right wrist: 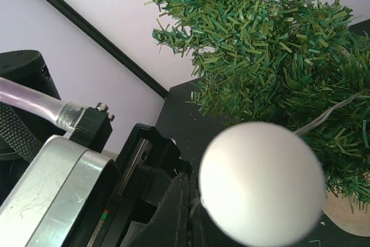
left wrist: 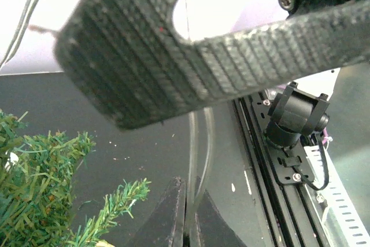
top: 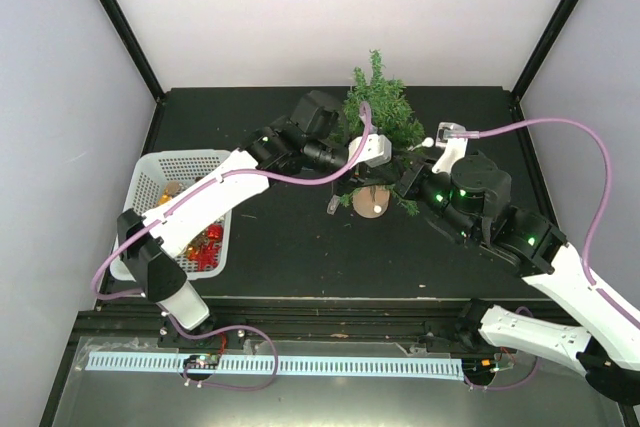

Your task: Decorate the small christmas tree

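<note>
- Left claw (left wrist: 186, 212) pinched together on a thin clear loop (left wrist: 199, 143) rising from its tips.
- Right claw (right wrist: 184, 212) together; white ball (right wrist: 260, 180) right at its tips, hold unclear.
- Small christmas tree (top: 378, 107) just beyond both claws, far middle of tabletop (top: 280, 247).
- White basket (top: 180, 157) of red ornaments (top: 208, 242) well to the left.

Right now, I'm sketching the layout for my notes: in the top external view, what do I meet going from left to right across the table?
White basket → small christmas tree → right arm's black wrist joint.
</note>
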